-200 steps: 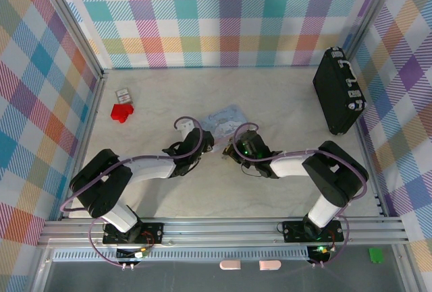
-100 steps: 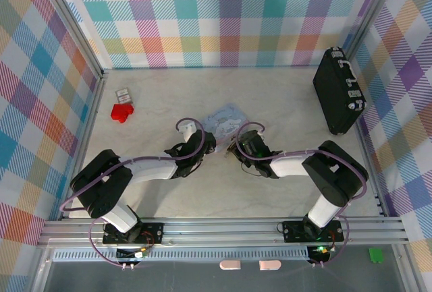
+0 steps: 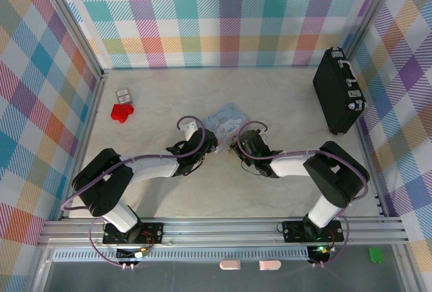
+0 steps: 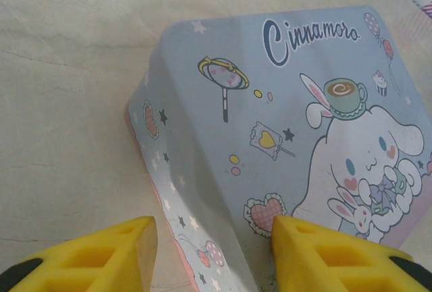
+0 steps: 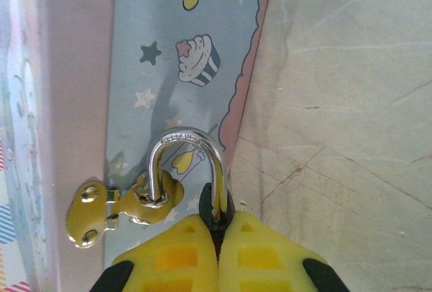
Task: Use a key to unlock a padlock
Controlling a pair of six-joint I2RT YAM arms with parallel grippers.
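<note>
Padlock [image 5: 215,191] hangs from the tin's [image 4: 270,137] clasp [image 5: 121,208] mid-desk, right fingers [image 5: 196,245] pinched together on its silver shackle. Left fingers [image 4: 304,251] stand apart astride the tin's corner; brace the tin and hold the lock level.

This looks like a robotics lab, a test cell: a pale counter [image 3: 270,96] boxed in by aluminium rails [image 3: 223,228] and bright checked cloth walls [image 3: 223,15]. A left arm [image 3: 145,167] and a right arm [image 3: 304,164] are bolted at the front, trailing purple cables [image 3: 84,184].
</note>
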